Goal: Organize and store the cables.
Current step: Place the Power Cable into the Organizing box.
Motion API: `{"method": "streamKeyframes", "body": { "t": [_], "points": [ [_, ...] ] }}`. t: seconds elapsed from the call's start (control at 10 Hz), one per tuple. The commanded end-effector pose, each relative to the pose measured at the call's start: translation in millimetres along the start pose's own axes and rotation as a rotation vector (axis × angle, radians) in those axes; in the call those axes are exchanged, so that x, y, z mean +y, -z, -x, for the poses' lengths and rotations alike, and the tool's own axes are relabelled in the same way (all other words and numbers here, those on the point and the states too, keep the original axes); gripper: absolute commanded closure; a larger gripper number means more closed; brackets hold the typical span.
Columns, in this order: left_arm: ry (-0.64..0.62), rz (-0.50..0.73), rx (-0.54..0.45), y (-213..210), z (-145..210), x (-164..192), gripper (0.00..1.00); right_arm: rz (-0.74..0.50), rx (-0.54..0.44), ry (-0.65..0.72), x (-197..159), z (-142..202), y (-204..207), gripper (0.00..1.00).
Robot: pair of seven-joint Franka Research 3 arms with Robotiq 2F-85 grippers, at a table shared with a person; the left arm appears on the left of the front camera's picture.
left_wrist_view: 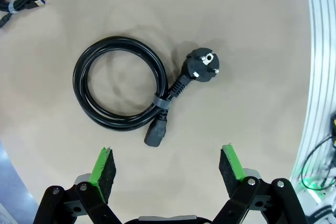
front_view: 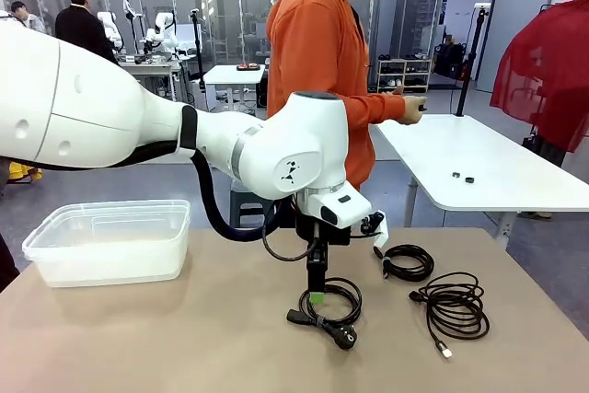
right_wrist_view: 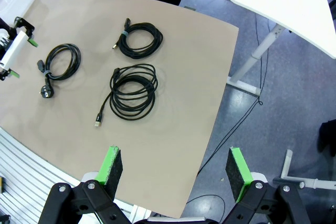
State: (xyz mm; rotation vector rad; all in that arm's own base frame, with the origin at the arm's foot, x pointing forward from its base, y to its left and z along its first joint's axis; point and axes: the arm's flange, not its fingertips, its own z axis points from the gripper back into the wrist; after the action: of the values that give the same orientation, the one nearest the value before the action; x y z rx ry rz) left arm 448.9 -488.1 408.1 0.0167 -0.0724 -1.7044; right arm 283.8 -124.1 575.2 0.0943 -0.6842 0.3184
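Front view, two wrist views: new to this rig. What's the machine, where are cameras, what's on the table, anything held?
Two white robot arms share a table with a person in orange. Front view: a camera between the arms, looking across. Each wrist view looks along one arm's green-padded fingers. The left fingers, open, hang over a coiled power cord. The right fingers, open, are high up, overlooking a tight coil and a loose coil. A clear tub waits. Nothing is held.

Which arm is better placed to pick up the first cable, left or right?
Left, most likely. The left pincer, open, hangs low over the coiled power cord, on the bin's side; the right pincer sits high near the table's edge.
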Motion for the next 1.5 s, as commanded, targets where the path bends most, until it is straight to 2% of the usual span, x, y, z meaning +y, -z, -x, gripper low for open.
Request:
{"method": "streamKeyframes", "body": {
  "t": [0.0,0.3,0.5,0.8,1.4],
  "points": [
    [0.016,-0.018,-0.017,10,-2,8,0.00,-0.001,-0.002,0.003,-1,1,0,0.00],
    [0.007,-0.005,-0.026,42,1,15,0.00,-0.001,-0.002,0.003,-1,1,0,0.00],
    [0.004,-0.052,-0.051,52,4,23,0.00,-0.001,-0.002,0.003,-1,1,0,0.00],
    [0.030,0.010,-0.080,72,7,32,0.00,-0.001,-0.002,0.003,-1,1,0,0.00],
    [0.031,0.060,-0.050,95,3,37,0.00,-0.001,-0.002,0.003,-1,1,0,0.00]
  ]
}}
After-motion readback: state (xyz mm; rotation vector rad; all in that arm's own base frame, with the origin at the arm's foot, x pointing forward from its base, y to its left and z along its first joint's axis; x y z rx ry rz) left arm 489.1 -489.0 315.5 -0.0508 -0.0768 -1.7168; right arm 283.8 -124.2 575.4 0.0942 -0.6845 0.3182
